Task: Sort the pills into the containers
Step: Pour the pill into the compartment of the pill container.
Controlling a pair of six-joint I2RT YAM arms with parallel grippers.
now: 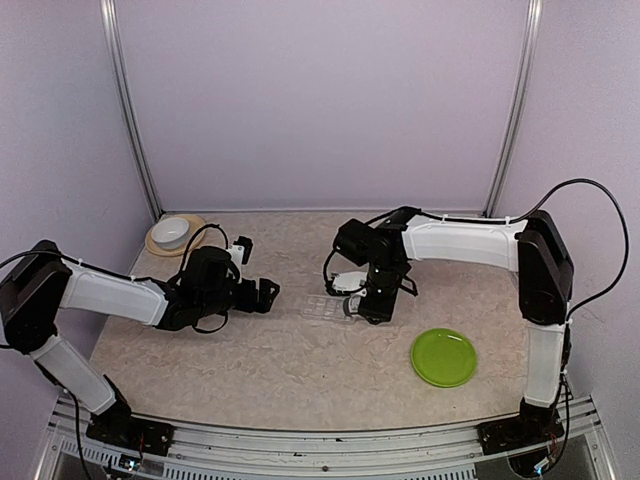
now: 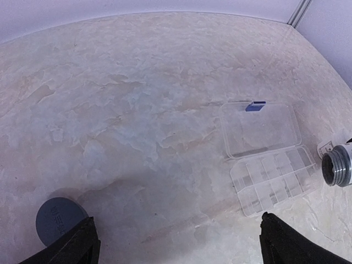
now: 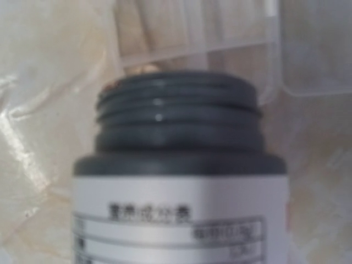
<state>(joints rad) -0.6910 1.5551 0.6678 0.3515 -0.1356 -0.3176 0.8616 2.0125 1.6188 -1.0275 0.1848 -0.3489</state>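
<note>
2 pincers, L pincer [image 2: 181, 243] wide, R pincer [image 1: 362, 300] holding uncapped bottle [image 3: 179, 181], label cut off, box [image 3: 187, 27] blurry behind

A white-labelled plastic bottle with a dark grey threaded neck [image 3: 179, 181] fills the view, uncapped and blurred. Its neck overlaps a clear plastic compartmented box [image 3: 220, 33] lying on the pale marbled tabletop [image 3: 38, 110].

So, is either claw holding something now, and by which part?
The right claw holds the uncapped bottle by its labelled body; exact spot hidden. The left claw is open and empty.
</note>
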